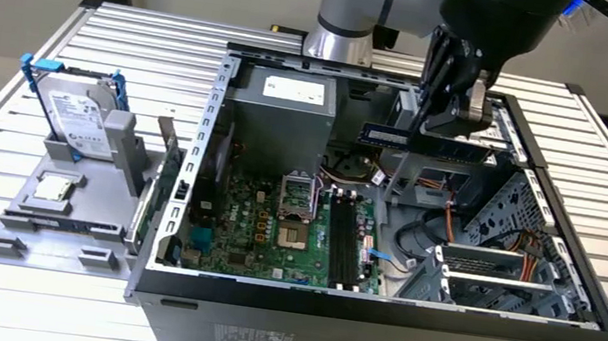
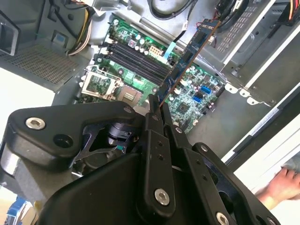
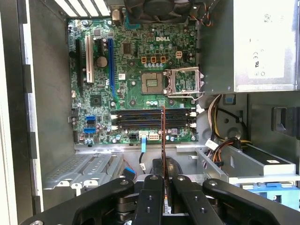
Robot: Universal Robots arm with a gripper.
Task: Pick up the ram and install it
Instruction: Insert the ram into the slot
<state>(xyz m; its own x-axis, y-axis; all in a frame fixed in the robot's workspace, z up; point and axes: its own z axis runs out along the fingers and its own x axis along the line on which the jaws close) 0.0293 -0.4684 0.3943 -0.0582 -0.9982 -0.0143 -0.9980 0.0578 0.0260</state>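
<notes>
A hard drive (image 1: pixel 82 117) and a chip (image 1: pixel 55 188) sit on a grey holder (image 1: pixel 39 222) by the bench's (image 1: pixel 16 296) left edge, beside the open case (image 1: pixel 379 317). Over the case's far right corner, the gripper (image 1: pixel 459 129) pinches the ram (image 1: pixel 397 137), held clear above the motherboard (image 1: pixel 271 237).

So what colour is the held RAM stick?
Dark blue; the RAM stick shows best in the second wrist view.

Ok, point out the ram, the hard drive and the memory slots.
ram (image 1: pixel 397 137), exterior view, its bare blue end.
hard drive (image 1: pixel 82 117), exterior view, its silver label.
memory slots (image 3: pixel 136 119), first wrist view, partway along the black slots.
</notes>
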